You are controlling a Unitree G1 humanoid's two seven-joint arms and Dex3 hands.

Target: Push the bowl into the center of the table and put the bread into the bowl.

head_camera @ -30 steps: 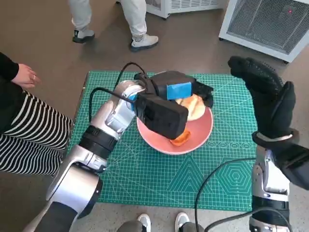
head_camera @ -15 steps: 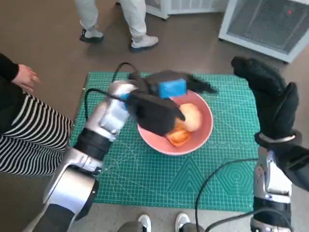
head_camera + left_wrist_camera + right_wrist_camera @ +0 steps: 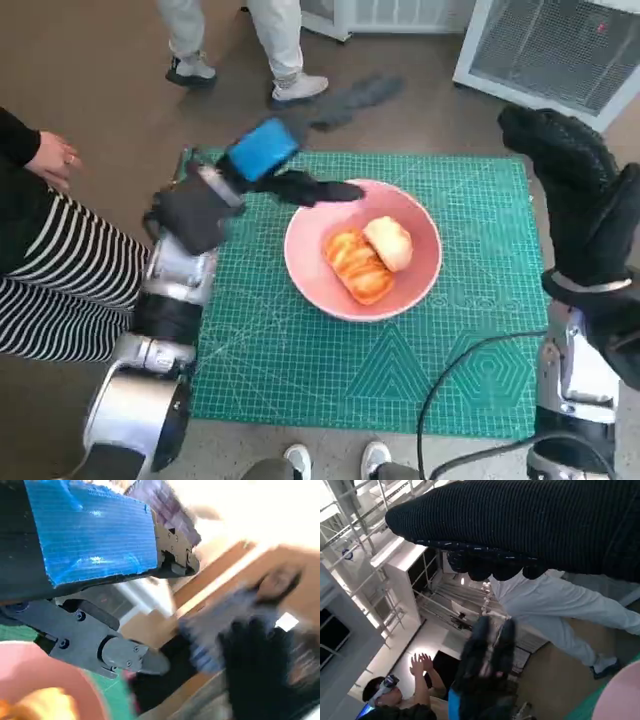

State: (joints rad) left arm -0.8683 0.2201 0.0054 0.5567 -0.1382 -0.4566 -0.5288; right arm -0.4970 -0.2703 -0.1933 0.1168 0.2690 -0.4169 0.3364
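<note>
The pink bowl sits near the middle of the green cutting mat. Two pieces of bread lie in it: a golden-brown one and a pale round one. My left hand, black with blue tape, is raised off the bowl at its far left, fingers spread and holding nothing. In the left wrist view the bowl's rim and a bit of bread show below the taped hand. My gloved right hand hangs above the mat's right edge, fingers extended and empty.
A seated person in striped clothing is close to the mat's left side, one hand near its corner. Someone's legs and shoes stand beyond the far edge. White equipment stands at the far right. Cables trail over the mat's near right.
My left hand has lifted off the bowl and swung left and away, leaving both pieces of bread uncovered in it. The right hand has barely shifted.
</note>
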